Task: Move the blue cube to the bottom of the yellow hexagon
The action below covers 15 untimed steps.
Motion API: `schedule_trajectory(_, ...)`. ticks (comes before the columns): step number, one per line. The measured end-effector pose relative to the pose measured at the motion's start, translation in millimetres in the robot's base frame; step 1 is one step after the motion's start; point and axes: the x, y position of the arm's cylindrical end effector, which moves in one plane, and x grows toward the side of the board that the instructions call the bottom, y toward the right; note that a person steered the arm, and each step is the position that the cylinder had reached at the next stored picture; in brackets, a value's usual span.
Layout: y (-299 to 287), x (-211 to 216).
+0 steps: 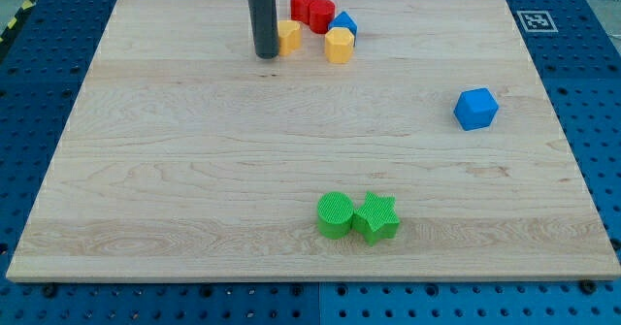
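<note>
The blue cube [475,109] lies alone at the view's right, at mid height of the board. The yellow hexagon [339,46] lies near the view's top centre, far to the cube's upper left. My tip [266,55] is the lower end of the dark rod, at the view's top, left of the hexagon and touching or almost touching a second yellow block [289,37]. The tip is far from the blue cube.
Beside the yellow hexagon lie two red blocks [312,9] and a small blue block [343,24]. A green cylinder [336,214] and a green star [375,217] lie together near the view's bottom centre. The wooden board [175,170] ends in edges all round.
</note>
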Motion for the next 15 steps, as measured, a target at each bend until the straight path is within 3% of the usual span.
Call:
schedule_trajectory(1,8.6,-15.3)
schedule_trajectory(3,36.5,-4.8)
schedule_trajectory(5,61.3,59.9)
schedule_trajectory(7,143.8,131.6)
schedule_trajectory(8,215.1,171.6)
schedule_trajectory(9,310.5,182.7)
schedule_trajectory(10,367.9,159.1)
schedule_trajectory(12,360.6,138.3)
schedule_trajectory(15,249.9,127.1)
